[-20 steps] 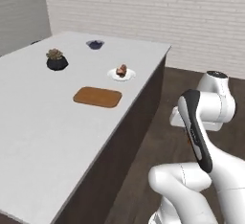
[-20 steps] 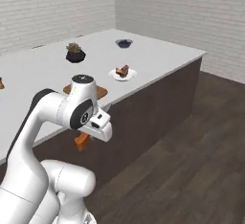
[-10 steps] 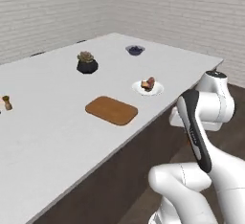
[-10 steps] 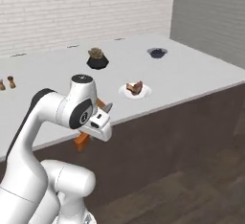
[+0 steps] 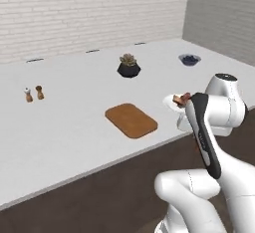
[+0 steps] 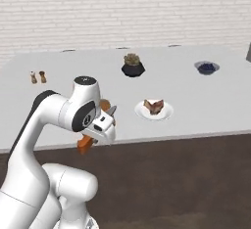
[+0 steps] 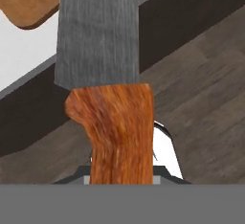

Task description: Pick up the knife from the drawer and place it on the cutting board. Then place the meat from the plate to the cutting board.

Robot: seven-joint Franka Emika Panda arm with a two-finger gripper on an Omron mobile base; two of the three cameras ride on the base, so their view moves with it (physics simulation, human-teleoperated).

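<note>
Knife (image 7: 103,74) with orange-brown wooden handle and grey blade sits pinched in our gripper (image 6: 100,130), above the white counter's (image 5: 60,127) level just out from its front edge, short of the orange-brown wooden cutting board (image 5: 131,120), so that edge is not in the way of lifting.

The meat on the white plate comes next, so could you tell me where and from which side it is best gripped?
Grip the meat across its narrow middle, coming straight down from above. It is a small, V-shaped chunk with raised ends, lying on the shallow plate, so a side approach would likely catch the rim. The gripper is shut on the knife, which must be set down first.
</note>
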